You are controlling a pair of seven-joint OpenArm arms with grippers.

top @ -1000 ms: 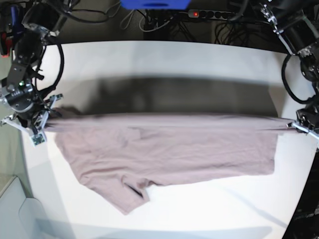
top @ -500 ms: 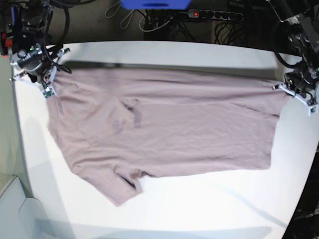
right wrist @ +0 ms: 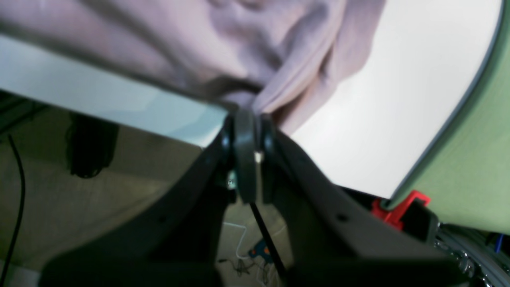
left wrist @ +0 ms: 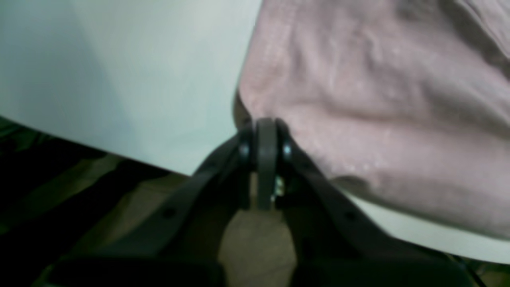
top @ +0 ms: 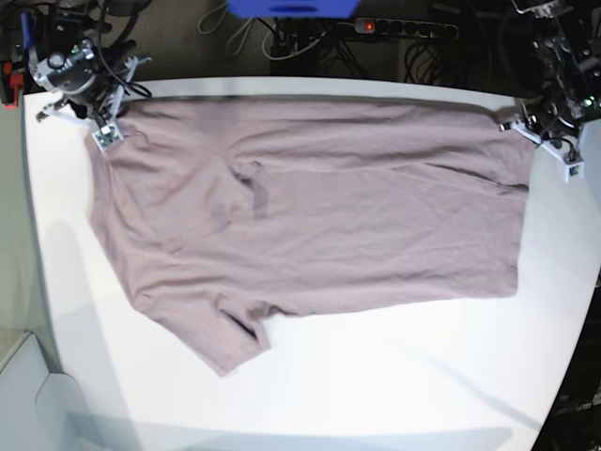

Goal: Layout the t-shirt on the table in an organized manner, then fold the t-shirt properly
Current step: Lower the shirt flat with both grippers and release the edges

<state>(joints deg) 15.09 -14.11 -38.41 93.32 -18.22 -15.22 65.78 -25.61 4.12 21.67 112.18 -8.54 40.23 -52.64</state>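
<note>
The mauve-pink t-shirt [top: 319, 207] lies spread across the far half of the white table [top: 394, 376], with one sleeve [top: 230, 343] pointing toward the near left. My right gripper [top: 105, 127] is shut on the shirt's far left corner, at the table's back edge. My left gripper [top: 528, 127] is shut on the far right corner. In the left wrist view the closed left gripper [left wrist: 265, 123] pinches the t-shirt [left wrist: 378, 99] hem just over the table [left wrist: 139, 79] edge. In the right wrist view the right gripper [right wrist: 247, 113] bites bunched t-shirt [right wrist: 259, 48] cloth.
Behind the table run cables, a power strip [top: 399, 26] with a red light and a blue object [top: 291, 7]. A pale bin [top: 28, 404] sits off the near left corner. A red clip [right wrist: 402, 209] shows beside the table's left rim.
Both grippers have carried the shirt's held edge from mid-table to the far edge. The cloth, first stretched taut and raised, now lies flat and spread out.
</note>
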